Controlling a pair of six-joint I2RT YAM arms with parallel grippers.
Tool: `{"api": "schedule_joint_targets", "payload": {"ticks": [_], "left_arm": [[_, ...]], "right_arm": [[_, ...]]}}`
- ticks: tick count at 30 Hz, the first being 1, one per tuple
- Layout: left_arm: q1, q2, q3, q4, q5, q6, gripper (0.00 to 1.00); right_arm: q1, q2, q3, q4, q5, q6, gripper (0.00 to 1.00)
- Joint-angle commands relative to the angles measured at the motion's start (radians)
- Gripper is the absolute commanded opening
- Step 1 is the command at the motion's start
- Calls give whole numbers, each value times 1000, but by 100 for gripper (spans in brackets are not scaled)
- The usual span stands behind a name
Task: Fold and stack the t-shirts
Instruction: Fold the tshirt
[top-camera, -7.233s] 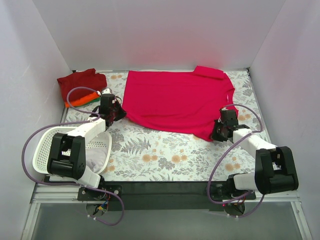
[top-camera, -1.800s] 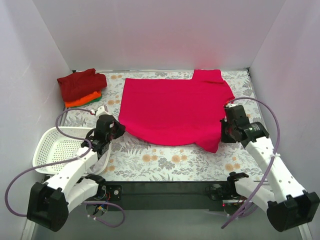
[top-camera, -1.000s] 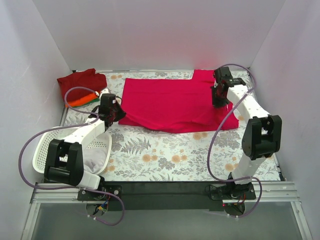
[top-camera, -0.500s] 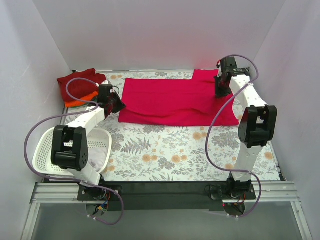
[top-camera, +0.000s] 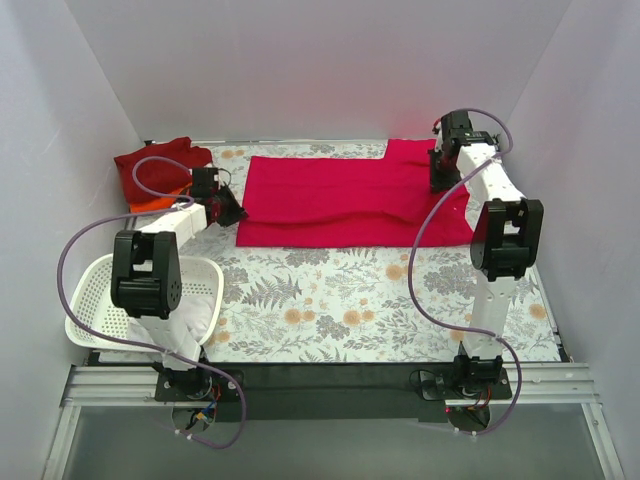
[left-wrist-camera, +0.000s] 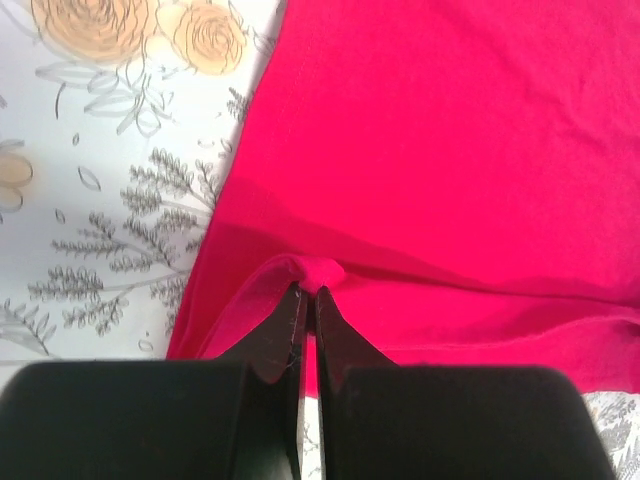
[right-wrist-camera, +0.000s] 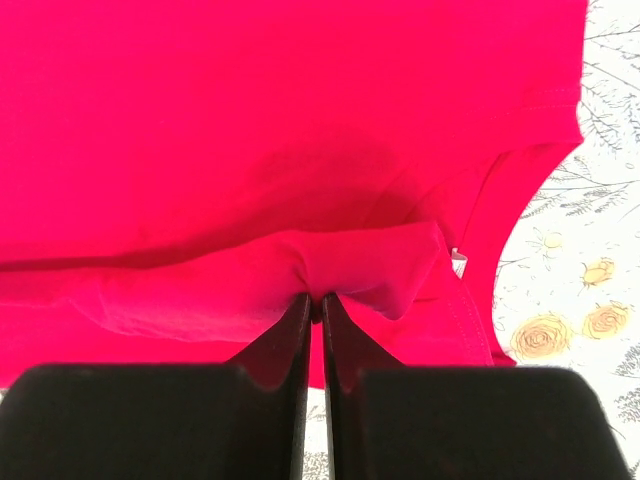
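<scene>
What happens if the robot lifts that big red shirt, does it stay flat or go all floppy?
Probably floppy: the shirt bunches into a soft fold where the left pincer and the right pincer pinch it. It would likely sag between them when raised. It looks thin and light, and should slide rather than roll if pushed on the table.

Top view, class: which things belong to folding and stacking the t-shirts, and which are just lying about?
Belong to the job: pinkish-red t-shirt, pinched by the left gripper and the right gripper; pile of folded shirts at the far left; white basket.
Just lying about: flowered table.
</scene>
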Motion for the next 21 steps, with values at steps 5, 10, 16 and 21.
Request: {"api": "schedule_joint_targets", "payload": {"ticks": [5, 10, 16, 21], "left_arm": [[26, 74, 123, -36, 60, 36, 0], [36, 123, 196, -53, 25, 25, 34], [39, 81, 232, -64, -84, 2, 69], [10, -23, 202, -30, -103, -9, 73]], "right_arm": [[-18, 36, 69, -14, -16, -19, 1], [-20, 70, 104, -11, -17, -12, 1], [-23, 90, 167, -5, -36, 7, 11], [-27, 59, 221, 15, -36, 24, 36]]}}
